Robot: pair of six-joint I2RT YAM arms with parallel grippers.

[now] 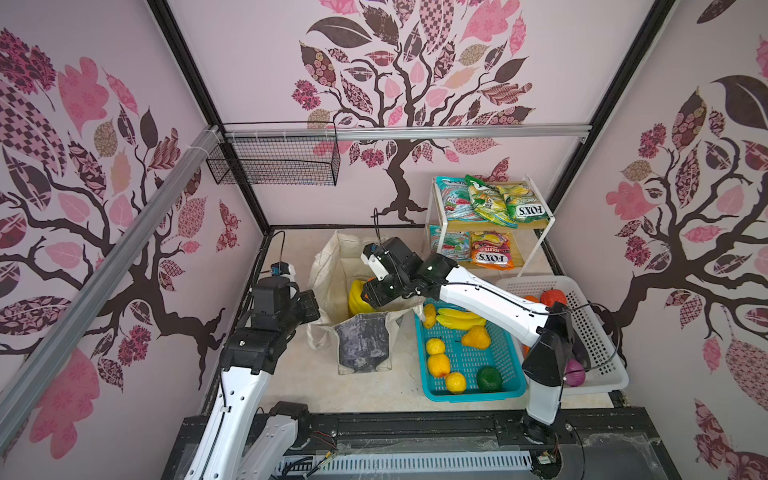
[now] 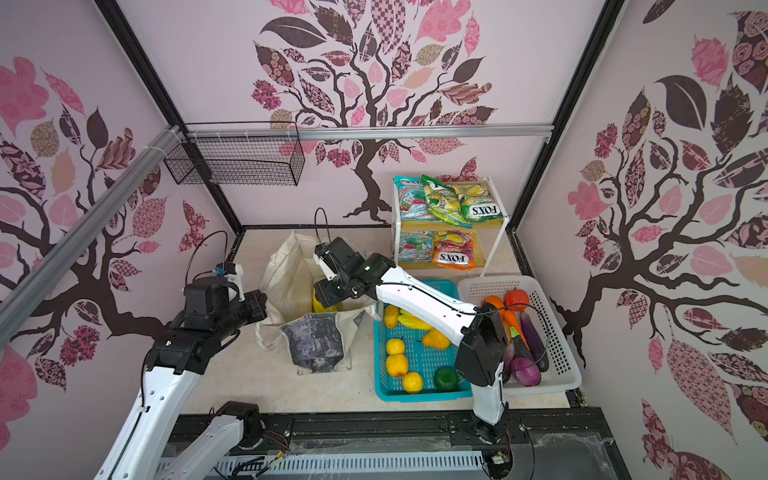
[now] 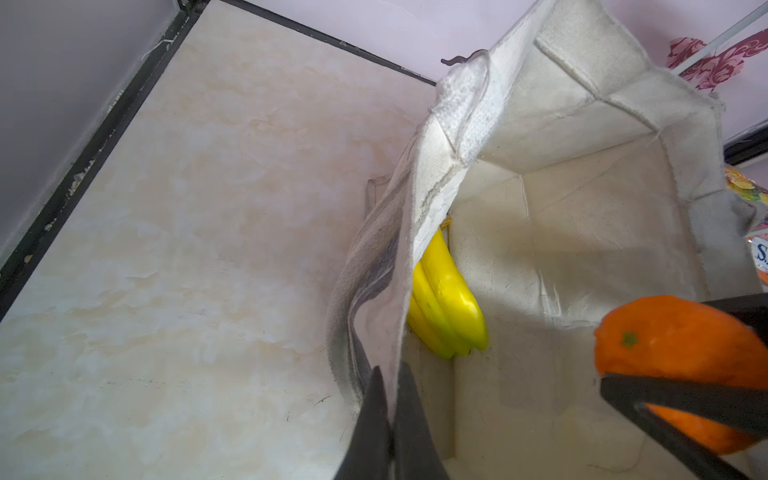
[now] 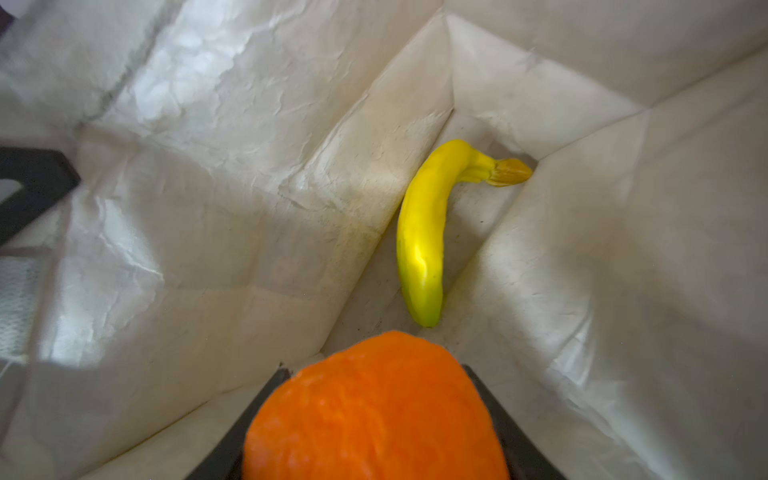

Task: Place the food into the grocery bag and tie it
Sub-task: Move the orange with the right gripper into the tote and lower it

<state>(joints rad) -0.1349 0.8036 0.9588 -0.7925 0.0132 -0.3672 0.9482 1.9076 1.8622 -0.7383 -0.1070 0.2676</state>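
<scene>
Pink wallpaper printed with a patchwork tree encloses a pale, marble-look bench (image 1: 374, 395). On it stands the cream grocery bag (image 1: 328, 266), its mouth open and a bunch of yellow bananas (image 3: 449, 299) lying in a bottom corner. The left tool (image 3: 392, 374) is closed on the bag's rim, holding that wall up. The right tool (image 4: 374, 370) reaches down inside the bag, gripping a round orange (image 4: 374, 424) above the bag floor, near the bananas.

More fruit waits in a teal basket (image 1: 473, 395) just beside the bag. There are vegetables in a white basket (image 1: 532, 284) and sweet packets (image 1: 494, 203) on a small shelf behind.

Likely risks: once released, the orange may bounce or roll, though the walls should contain it. As it withdraws, the right arm could snag the soft rim and drag or tip the bag. If the left pinch slips, that wall would probably fold inward and narrow the mouth.
</scene>
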